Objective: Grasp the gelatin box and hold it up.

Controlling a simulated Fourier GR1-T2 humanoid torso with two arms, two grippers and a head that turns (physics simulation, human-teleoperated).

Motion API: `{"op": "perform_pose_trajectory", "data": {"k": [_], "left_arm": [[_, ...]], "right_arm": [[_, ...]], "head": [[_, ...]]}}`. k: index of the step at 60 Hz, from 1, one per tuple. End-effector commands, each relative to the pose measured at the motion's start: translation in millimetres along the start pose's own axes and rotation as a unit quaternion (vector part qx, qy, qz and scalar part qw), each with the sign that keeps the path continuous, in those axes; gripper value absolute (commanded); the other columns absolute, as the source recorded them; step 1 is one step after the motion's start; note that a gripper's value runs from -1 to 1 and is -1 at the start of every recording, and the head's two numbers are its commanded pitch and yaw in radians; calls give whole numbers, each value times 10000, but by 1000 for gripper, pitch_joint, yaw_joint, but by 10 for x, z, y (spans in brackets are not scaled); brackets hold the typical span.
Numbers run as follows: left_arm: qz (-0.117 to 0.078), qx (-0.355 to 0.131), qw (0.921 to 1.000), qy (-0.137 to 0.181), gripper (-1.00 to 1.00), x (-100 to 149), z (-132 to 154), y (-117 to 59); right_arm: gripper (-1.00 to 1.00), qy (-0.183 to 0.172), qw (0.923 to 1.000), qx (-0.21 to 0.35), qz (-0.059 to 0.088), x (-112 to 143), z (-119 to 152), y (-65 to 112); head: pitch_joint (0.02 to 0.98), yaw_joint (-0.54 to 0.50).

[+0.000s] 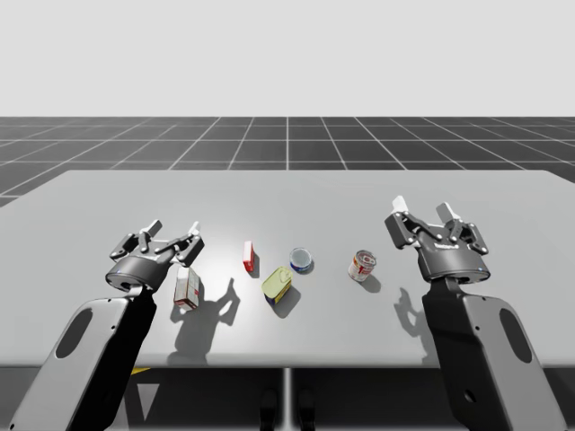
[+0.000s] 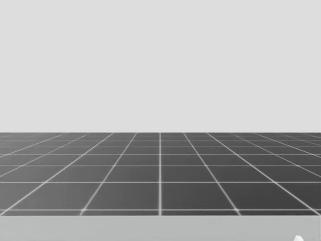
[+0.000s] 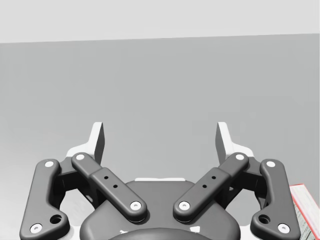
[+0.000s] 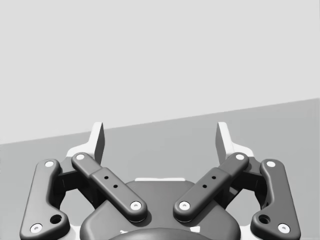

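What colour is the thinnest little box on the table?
The thin box is red; the high view shows it best.

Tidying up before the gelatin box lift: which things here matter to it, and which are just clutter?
Job: small red box (likeliest the gelatin box), left pincer, right pincer.
Lying about: white-and-red box (possibly the gelatin instead), blue can, yellow oblong can, red-and-white can.

High camera shows you the whole table (image 1: 296, 197); head camera looks level past its far edge; wrist cameras skim it closely.
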Motion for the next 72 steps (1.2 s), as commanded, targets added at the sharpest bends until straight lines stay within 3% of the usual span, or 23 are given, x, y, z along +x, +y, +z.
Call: {"op": "perform_pose_trajectory", "data": {"k": [1, 6, 10, 35, 38, 43, 53, 66, 70, 72], "left_arm": [[-13, 7, 10000, -5, -1000, -3, -3, 5], [-16, 10, 10000, -8, -1000, -3, -2, 7], [-15, 15, 10000, -9, -1000, -4, -2, 10], [-39, 7, 10000, -2, -1000, -4, -9, 20], [-39, 3, 10000, 0, -1000, -4, -10, 23], [-37, -5, 10000, 4, -1000, -1, -13, 24], [-69, -26, 10000, 11, -1000, -6, -16, 19], [-75, -85, 9999, 5, -1000, -4, -17, 0], [-35, -106, 9999, -1, -1000, -2, -16, -12], [96, -167, 9998, 27, -1000, 4, -15, -24]], "right_arm": [[-1000, 116, 9999, 50, -79, -5, 29, 9], [-1000, 45, 9999, -95, -101, -5, 2, 4], [-1000, 169, 9998, 39, -33, 6, -1, -13], [-1000, 67, 9999, -33, 110, 7, -5, -8], [-1000, 5, 9998, 3, 222, -8, 3, -19], [-1000, 171, 9997, -9, 169, -15, -5, -34], [-1000, 253, 9993, 131, 232, -16, 4, -26], [-1000, 250, 9993, 99, 275, -24, 8, 7], [-1000, 255, 9992, 96, 282, -29, 6, 10], [-1000, 257, 9993, 91, 275, -29, 7, 12]], "head": [[93, -1], [106, -1], [138, -1], [505, 26], [548, 30], [618, 49], [742, 121], [798, 181], [797, 186], [797, 192]]}}
